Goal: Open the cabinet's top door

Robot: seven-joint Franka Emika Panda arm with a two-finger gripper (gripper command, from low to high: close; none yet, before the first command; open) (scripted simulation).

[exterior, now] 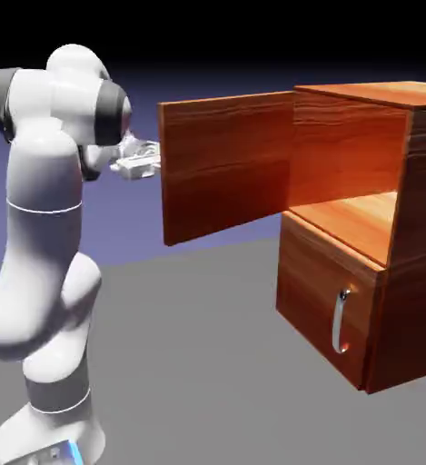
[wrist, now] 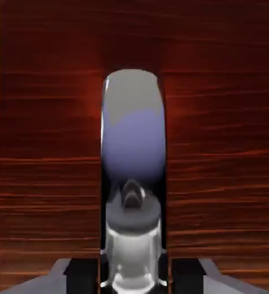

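Observation:
The reddish-brown cabinet [exterior: 416, 227] stands at the right of the exterior view. Its top door [exterior: 225, 163] is swung wide open and points left toward the arm, so the upper compartment [exterior: 348, 168] shows. My gripper [exterior: 146, 163] reaches the door's far side at its free edge, where the handle is hidden in this view. The hand view shows the curved silver handle [wrist: 132, 132], large and upright against the door's wood [wrist: 228, 143]. My gripper [wrist: 133, 275] is shut on this handle, and two dark fingertips show at the bottom edge.
The lower door [exterior: 321, 281] is closed, with its silver handle [exterior: 341, 320] on the front. The white arm [exterior: 44, 245] rises at the left of the exterior view. Grey table [exterior: 207, 363] lies between the arm and the cabinet.

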